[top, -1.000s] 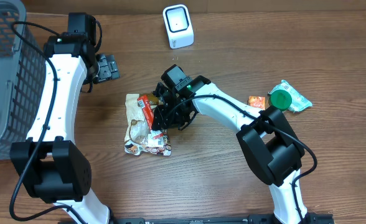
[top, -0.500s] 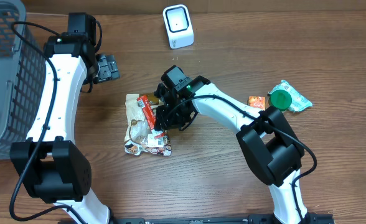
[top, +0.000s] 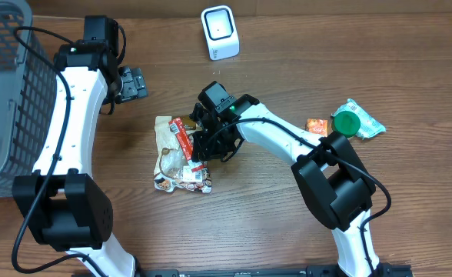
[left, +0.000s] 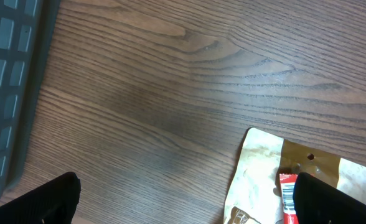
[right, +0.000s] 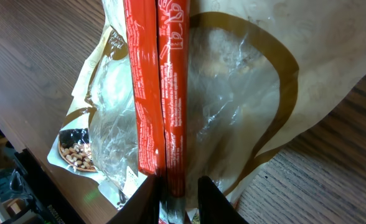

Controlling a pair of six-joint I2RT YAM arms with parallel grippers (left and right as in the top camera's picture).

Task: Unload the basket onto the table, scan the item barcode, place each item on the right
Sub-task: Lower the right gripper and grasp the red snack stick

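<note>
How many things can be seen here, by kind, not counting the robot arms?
Packets: 4 (snack bag, red stick, orange sachet, green pack)
Green lid: 1
Scanner: 1
Basket: 1
Total: 7

Red stick pack [right: 161,93] — tan-and-clear pouch [right: 245,106]

A brown wood-grain table [top: 303,46] fills every view (evenly lit, only soft shadows)
</note>
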